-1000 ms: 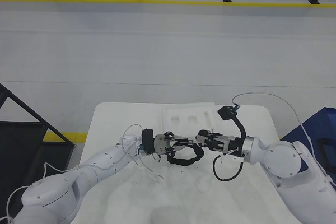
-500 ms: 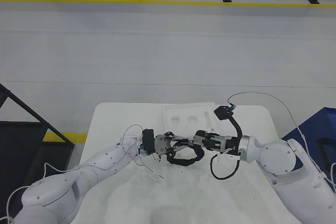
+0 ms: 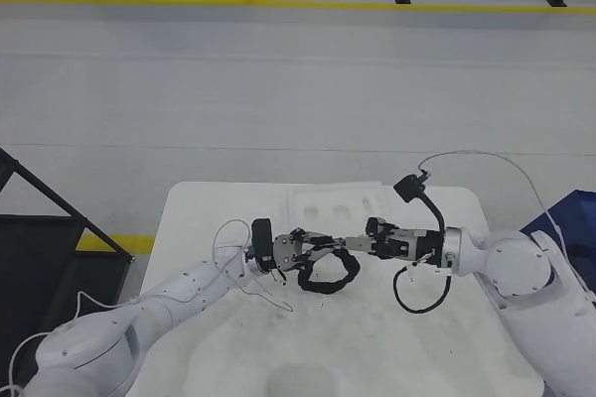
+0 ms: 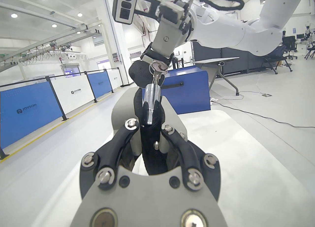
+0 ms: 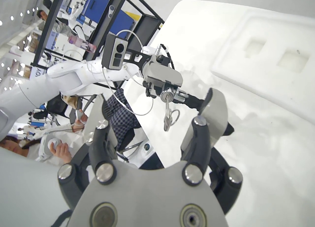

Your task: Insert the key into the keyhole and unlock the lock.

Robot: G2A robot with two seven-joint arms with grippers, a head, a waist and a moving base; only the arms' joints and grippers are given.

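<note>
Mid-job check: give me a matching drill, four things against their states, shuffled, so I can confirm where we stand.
Things:
1. key
2. lock
3. right end effector
4. foam tray

States:
A. open
B. lying at the far side of the table
C. in the keyhole, spare keys dangling from it
D. gripped by the left end effector

Pairs: 1-C, 2-D, 3-A, 4-B
</note>
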